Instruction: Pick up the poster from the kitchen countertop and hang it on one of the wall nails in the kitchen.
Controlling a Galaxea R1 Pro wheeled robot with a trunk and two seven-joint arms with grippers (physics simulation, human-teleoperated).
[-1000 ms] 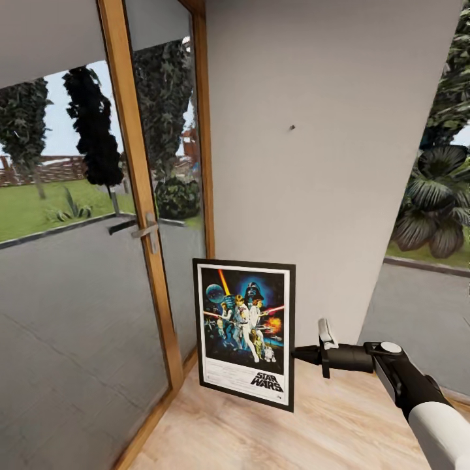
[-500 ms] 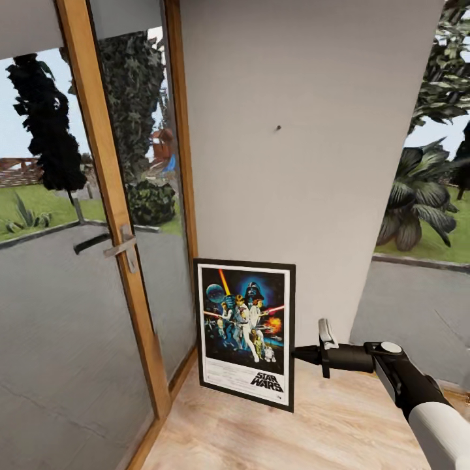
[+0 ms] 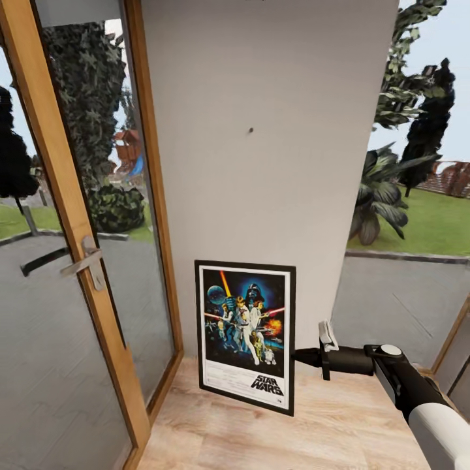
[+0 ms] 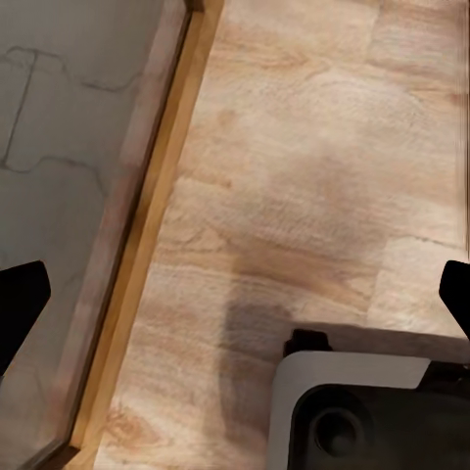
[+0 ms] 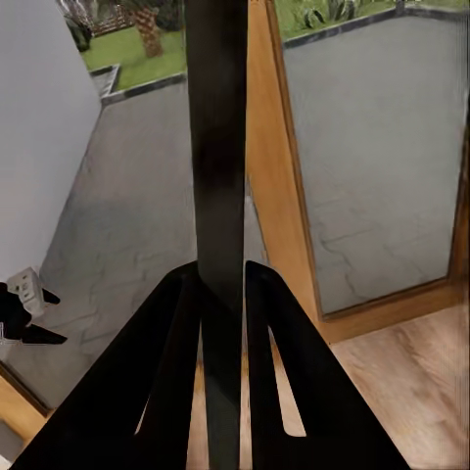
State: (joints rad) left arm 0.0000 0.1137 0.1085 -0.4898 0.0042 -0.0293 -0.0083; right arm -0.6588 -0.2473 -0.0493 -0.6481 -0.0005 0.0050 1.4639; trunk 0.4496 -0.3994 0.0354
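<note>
The Star Wars poster hangs upright just above the wood floor, in front of a plain light-grey wall. My right gripper is shut on its right edge, and in the right wrist view the black frame edge runs between the closed fingers. A tiny dark wall nail sits on the wall well above the poster's top. My left gripper is open and empty, pointing down at the floor. The kitchen countertop is out of view.
A wood-framed glass door with a metal handle stands to the left of the wall. A large window onto the garden is on the right. My base shows over the wood floor.
The whole view has swung, so the wall, nail and door now sit further left in the picture. The poster stays in my right gripper at the same height.
</note>
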